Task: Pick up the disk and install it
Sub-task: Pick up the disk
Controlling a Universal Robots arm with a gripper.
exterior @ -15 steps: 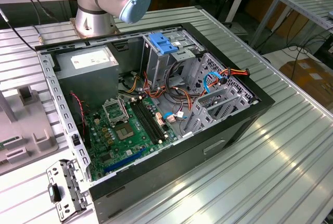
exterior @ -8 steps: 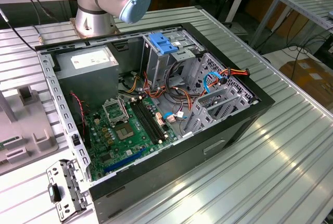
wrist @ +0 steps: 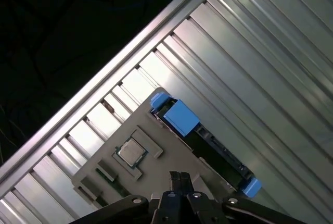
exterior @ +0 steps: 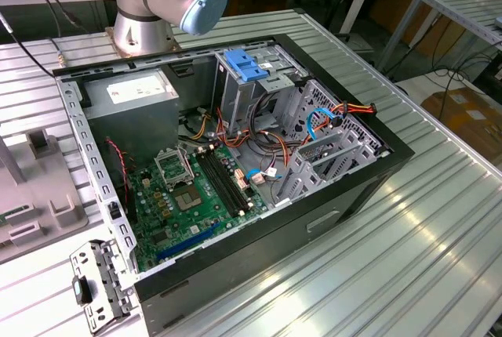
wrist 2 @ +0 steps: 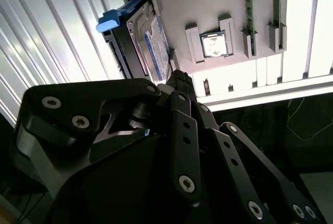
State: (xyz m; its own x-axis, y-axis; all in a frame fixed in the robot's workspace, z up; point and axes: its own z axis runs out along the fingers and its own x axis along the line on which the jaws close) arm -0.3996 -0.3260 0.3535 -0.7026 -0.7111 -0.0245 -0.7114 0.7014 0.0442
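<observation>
The disk point(wrist: 210, 151) stands on edge in a slot of a grey holder point(wrist: 101, 169), with blue plastic rails at both ends. In the second wrist view the disk point(wrist 2: 148, 44) shows its white label with a blue band. My gripper point(wrist: 180, 176) hangs above the holder, close beside the disk's flat face and apart from it. Its two fingertips lie together with nothing between them, so the gripper point(wrist 2: 179, 78) is shut. The open computer case point(exterior: 376, 164) sits in the middle of the exterior view.
A square processor chip point(wrist: 130, 152) rests in a pocket of the holder point(wrist 2: 218, 5), next to the disk. The case holds a green motherboard point(exterior: 196, 196), a grey power-supply box point(exterior: 133, 90), loose cables and a metal cage topped by a blue latch point(exterior: 243, 63). The ribbed metal table point(exterior: 423, 259) surrounds it.
</observation>
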